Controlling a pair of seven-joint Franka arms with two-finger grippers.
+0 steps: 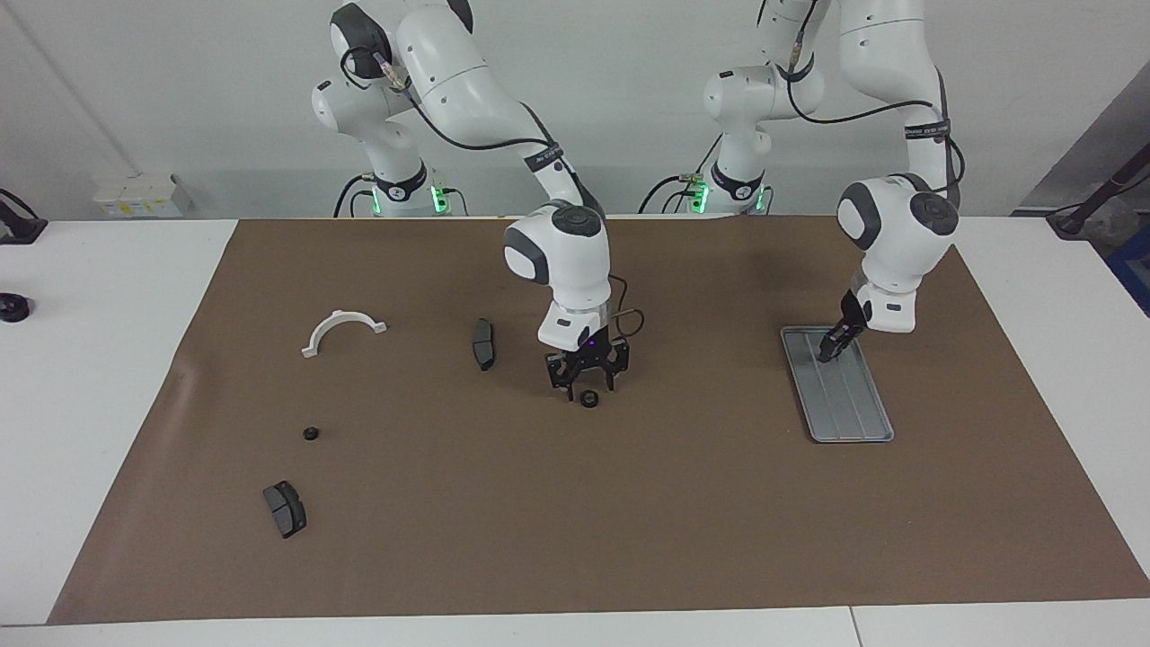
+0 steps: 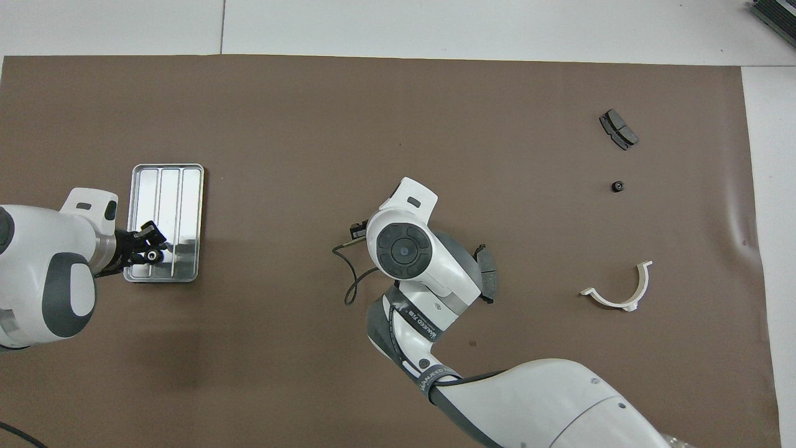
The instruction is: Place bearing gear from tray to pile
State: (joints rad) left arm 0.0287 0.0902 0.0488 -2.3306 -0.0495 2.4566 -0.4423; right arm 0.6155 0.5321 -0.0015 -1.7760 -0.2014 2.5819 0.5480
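Observation:
The silver-grey ridged tray [image 1: 849, 422] [image 2: 189, 186] lies toward the left arm's end of the table. My left gripper [image 1: 831, 349] [image 2: 146, 239] hangs low over the tray's end nearest the robots. A small round part [image 2: 151, 254] shows at its tip; I cannot tell if it is held. My right gripper [image 1: 588, 385] is open and low over the middle of the mat. A small black bearing gear [image 1: 589, 399] lies on the mat between its fingertips. In the overhead view the right arm's wrist hides that gripper and gear.
Toward the right arm's end lie a second bearing gear [image 1: 311, 433] [image 2: 617, 186], a black brake pad [image 1: 285, 508] [image 2: 619, 129] and a white curved bracket [image 1: 344, 328] [image 2: 619, 292]. Another brake pad [image 1: 483, 343] [image 2: 488, 274] lies beside the right gripper.

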